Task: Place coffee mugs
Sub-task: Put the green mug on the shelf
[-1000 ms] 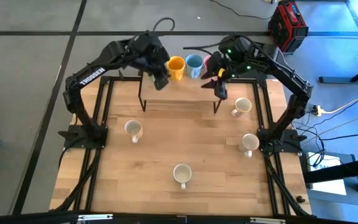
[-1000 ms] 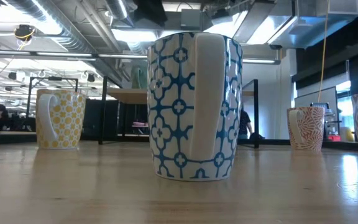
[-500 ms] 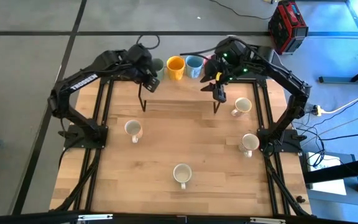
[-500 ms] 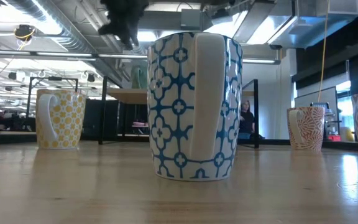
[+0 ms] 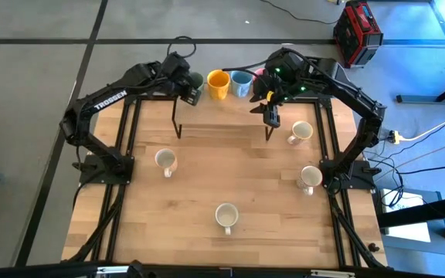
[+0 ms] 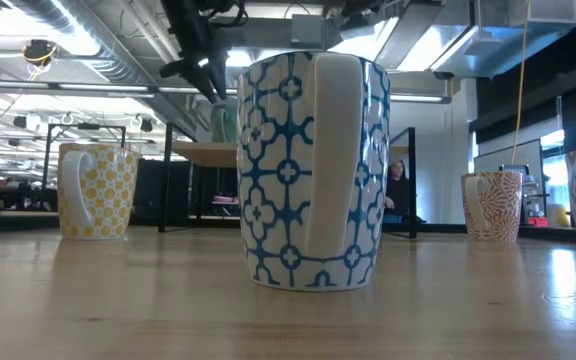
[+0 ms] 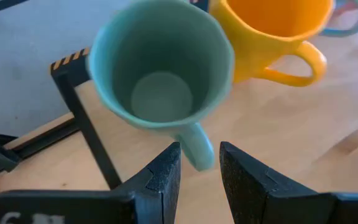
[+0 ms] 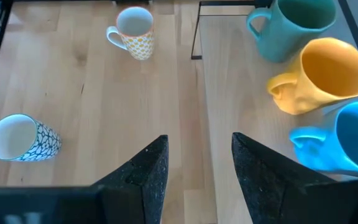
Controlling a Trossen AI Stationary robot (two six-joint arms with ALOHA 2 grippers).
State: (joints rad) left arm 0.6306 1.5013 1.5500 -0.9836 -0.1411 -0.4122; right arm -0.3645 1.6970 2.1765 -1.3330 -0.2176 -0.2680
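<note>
Since the earlier frame, the left gripper [image 5: 192,94] has drawn back from the orange mug to the green mug [image 7: 161,65] at the left end of the raised shelf's [image 5: 221,127] row. Fingers part-open, empty, either side of its handle tip, contact unclear. Recommended: retreat straight and level, avoiding the handle. Right gripper [image 5: 272,113] hangs by the shelf's right end, part-open, empty.

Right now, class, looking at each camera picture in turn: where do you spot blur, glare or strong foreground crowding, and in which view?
Low view: the blue-patterned mug fills the foreground, with bright ceiling lights behind. Left wrist view: the green mug and orange mug look soft, very near the lens. Right wrist view: the yellow-patterned mug is crisp. High view: evenly lit, with a bluish cast at the right edge.
</note>
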